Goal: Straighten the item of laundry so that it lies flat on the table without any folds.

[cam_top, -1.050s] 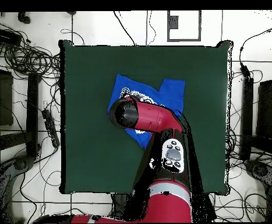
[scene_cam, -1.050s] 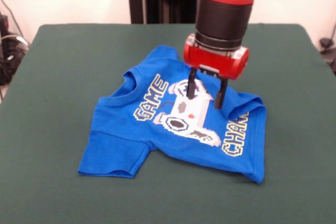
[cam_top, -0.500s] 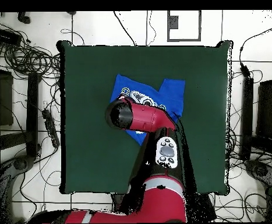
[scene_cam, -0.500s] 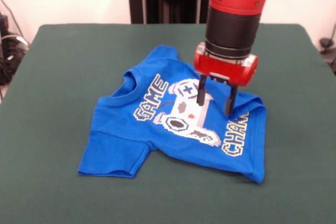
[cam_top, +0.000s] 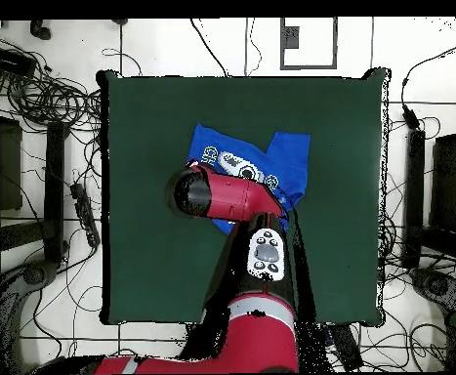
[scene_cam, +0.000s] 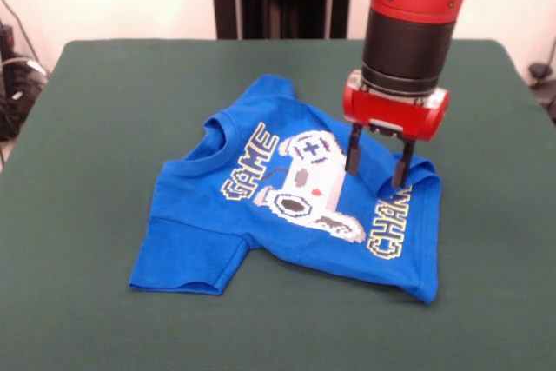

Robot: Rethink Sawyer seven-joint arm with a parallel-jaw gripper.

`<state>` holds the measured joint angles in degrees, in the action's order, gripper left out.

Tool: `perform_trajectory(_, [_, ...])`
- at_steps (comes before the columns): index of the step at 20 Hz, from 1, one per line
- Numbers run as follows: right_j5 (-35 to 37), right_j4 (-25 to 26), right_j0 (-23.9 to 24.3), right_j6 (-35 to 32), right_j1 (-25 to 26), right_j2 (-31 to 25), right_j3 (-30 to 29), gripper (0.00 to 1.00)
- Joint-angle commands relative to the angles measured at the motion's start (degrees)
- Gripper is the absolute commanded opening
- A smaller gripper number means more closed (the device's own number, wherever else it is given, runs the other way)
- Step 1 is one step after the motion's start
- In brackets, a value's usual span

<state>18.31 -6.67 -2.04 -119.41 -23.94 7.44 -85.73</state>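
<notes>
A: Any writing to read?
B: Only on the shirt [scene_cam: 295,206]. Yellow-outlined letters spell "GAME" at nine o'clock of the pixel controller print [scene_cam: 308,184].
A: And at the other side?
B: At four o'clock, "CHA" shows and then the word runs into a fold. From overhead the lettering is too small to read.

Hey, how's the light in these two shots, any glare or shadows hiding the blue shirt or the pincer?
Front view: even, soft light, no glare; the bright blue short-sleeved T-shirt and its print read clearly, with only a faint shadow along its near hem on the dark green felt table; the open pincer is sharp. Overhead view: the red and black arm covers much of the shirt, and the pincer is hidden.
</notes>
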Motion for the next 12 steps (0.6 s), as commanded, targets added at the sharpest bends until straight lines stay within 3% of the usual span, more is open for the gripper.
perform_trajectory(1, [-1.1,-3.9,-1.4,-11.7,2.4,-5.4,-2.3,1.00])
perform_trajectory(12, [-1.7,-4.1,-0.8,-10.3,4.7,-5.5,-1.8,1.00])
